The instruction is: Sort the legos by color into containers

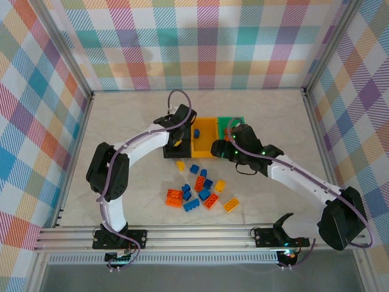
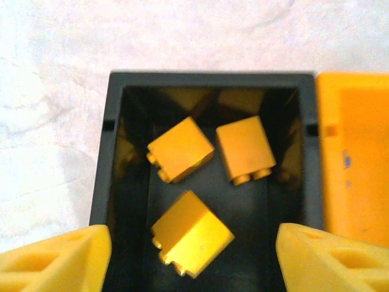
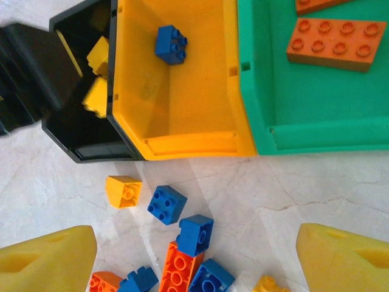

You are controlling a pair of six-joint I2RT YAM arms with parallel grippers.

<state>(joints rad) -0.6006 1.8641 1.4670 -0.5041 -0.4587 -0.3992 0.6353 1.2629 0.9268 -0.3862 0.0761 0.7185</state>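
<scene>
The left jaws stand spread wide with nothing between them, hanging right over the black bin point(image 2: 206, 80), whose open top lies just ahead of and between the two tips. Three yellow bricks point(image 2: 180, 149) lie inside on their sides, two with studs turned back toward the jaws. The third is angled toward the tip farther from the yellow-orange bin point(image 2: 355, 158), whose wall sits just outside the other tip, joined to the black one. The right jaws are spread too and empty, over the tabletop point(image 3: 316, 182). Between their tips and just ahead lie the loose legos point(image 3: 195, 234), two yellow with several blue and orange, close together, some touching, studs mostly up. Farther ahead of these jaws runs the row of bins. A single blue brick point(image 3: 171, 44) lies on its side in the yellow-orange one. In the green bin point(image 3: 261, 91) an orange plate point(image 3: 337, 44) lies flat, studs up, its long axis running across, roughly in line with the gap between the tips. From above, the left arm point(image 1: 146, 143) covers most of the black bin. The tabletop is pale and marble-veined; bright plaid cloth point(image 1: 206, 42) walls the cell, and a metal rail point(image 1: 194, 237) runs along the near edge.
</scene>
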